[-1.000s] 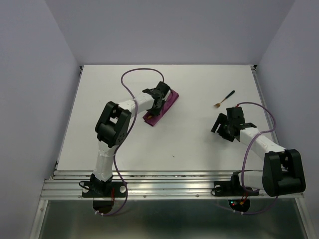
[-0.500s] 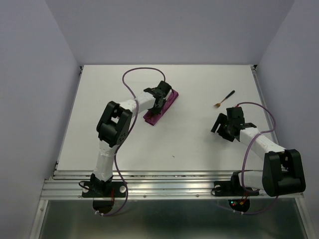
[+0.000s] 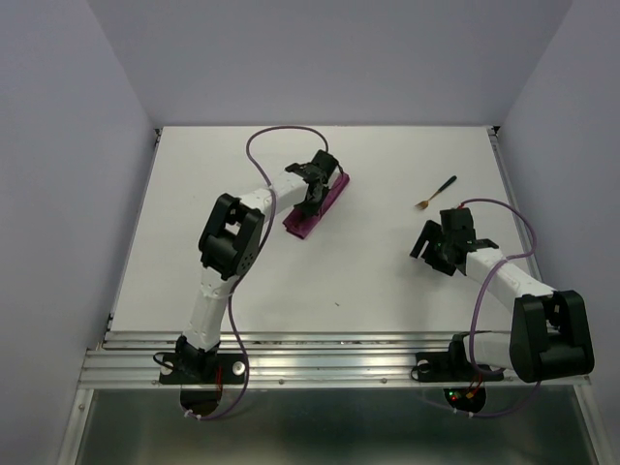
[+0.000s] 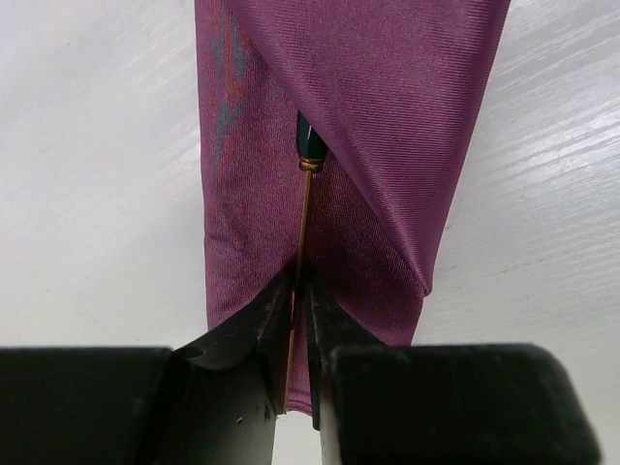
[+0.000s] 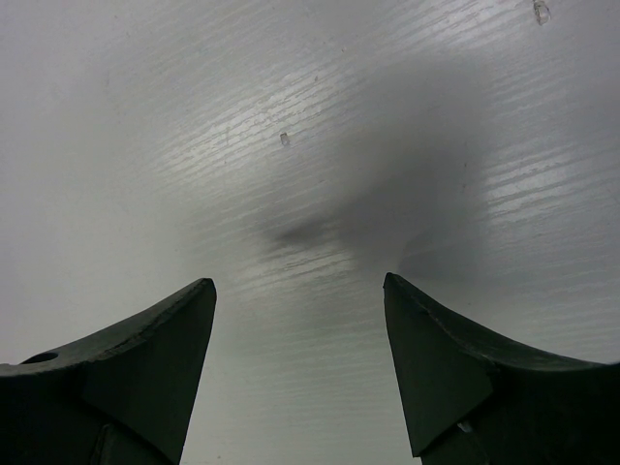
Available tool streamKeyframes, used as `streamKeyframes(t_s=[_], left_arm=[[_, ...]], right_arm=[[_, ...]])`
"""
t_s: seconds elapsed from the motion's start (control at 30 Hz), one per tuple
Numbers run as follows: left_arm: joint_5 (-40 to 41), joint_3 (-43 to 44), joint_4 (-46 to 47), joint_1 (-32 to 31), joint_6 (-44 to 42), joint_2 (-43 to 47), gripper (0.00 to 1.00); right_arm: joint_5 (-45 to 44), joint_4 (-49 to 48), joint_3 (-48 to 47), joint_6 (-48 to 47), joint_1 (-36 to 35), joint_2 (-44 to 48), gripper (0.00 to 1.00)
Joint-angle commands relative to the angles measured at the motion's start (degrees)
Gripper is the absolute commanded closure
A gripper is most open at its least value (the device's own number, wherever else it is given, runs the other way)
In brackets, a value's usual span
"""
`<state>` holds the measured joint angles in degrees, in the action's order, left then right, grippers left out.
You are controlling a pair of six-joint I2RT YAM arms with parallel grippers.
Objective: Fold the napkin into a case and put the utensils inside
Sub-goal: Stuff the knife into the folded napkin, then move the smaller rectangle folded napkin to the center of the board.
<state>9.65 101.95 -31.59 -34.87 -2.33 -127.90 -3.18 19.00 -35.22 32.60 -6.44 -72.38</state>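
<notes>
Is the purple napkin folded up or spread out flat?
Folded. The napkin is a narrow strip, with a flap lying over the utensil the left pincer holds.

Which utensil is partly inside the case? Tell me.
The utensil pinched by the left gripper; its dark end sits under a fold of the purple case. The other utensil lies bare on the table.
</notes>
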Motion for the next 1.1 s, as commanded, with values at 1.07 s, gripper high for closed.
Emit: streamKeyframes(t_s=[1.07], left_arm=[[-7.01, 11.61, -2.6, 4.63, 1.97, 0.97, 0.59]], right_arm=[[-0.16, 0.59, -1.34, -0.69, -0.07, 2.68, 0.25]])
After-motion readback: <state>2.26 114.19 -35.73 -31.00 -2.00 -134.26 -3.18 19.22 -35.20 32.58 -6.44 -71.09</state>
